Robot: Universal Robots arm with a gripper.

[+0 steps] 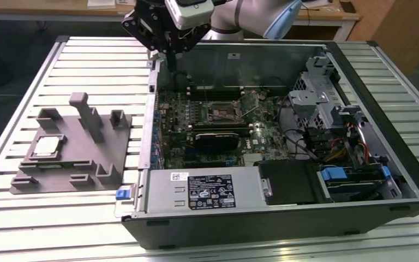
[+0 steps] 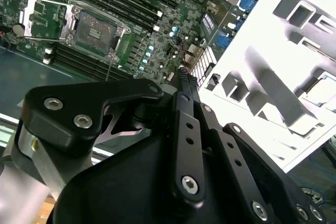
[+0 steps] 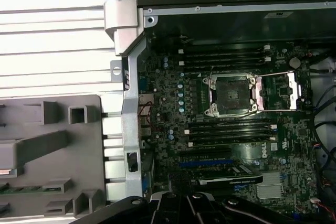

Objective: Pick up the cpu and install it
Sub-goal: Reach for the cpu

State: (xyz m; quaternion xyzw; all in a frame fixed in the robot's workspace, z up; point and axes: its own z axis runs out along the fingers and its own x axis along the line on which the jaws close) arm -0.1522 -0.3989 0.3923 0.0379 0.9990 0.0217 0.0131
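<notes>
so the gripper (image 1: 171, 54) hangs pinched shut and empty over the far corner of the open computer case (image 1: 268, 224), cpu (image 1: 47, 146) well apart on the grey tray (image 1: 53, 174), case wall in between

I can read almost no text here. In the exterior view, a black label (image 1: 211, 192) and a small white sticker (image 1: 178, 176) sit on the grey power supply cover (image 1: 160, 199), but their print is too fine for me to make out. The white markings on the motherboard (image 3: 168, 108) in the first wrist view are illegible too, apart from the Dell logo.
</notes>
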